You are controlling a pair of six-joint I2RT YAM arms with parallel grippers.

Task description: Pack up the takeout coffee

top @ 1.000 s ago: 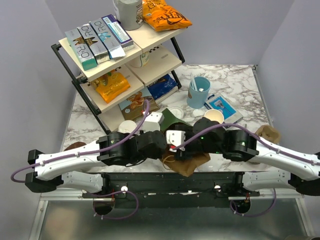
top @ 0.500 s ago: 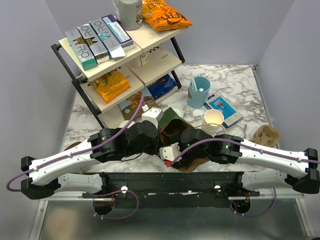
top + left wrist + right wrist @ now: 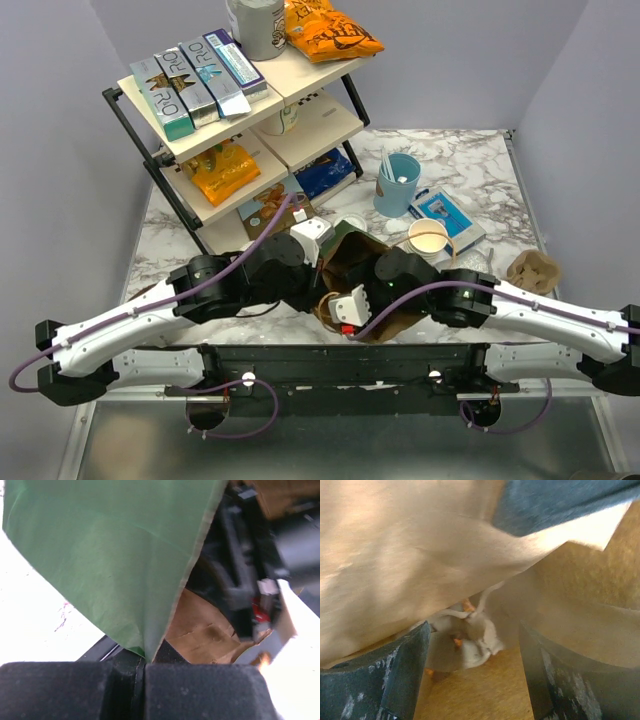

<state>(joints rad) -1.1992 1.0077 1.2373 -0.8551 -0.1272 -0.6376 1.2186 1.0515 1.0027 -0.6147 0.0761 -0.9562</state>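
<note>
A paper bag [image 3: 352,262], green outside and brown inside, lies at the near middle of the table. My left gripper [image 3: 325,258] is shut on its green edge [image 3: 125,580] and holds the mouth up; in the left wrist view the gripper [image 3: 145,664] pinches the paper's corner. My right gripper [image 3: 348,302] is open and reaches into the bag [image 3: 560,595]; in the right wrist view the gripper [image 3: 472,675] has only a pale twisted paper piece [image 3: 475,635] ahead of it. A round white lid [image 3: 350,222] shows just behind the bag; the cup under it is hidden.
A lidless cream cup [image 3: 428,238] stands right of the bag. A light blue cup with white sticks [image 3: 398,183] and a blue-white packet [image 3: 447,216] lie behind it. A tilted shelf rack [image 3: 235,110] fills the back left. A brown crumpled piece [image 3: 530,270] lies at the right.
My left gripper still holds the bag's green edge up. My right gripper has moved down into the bag.
</note>
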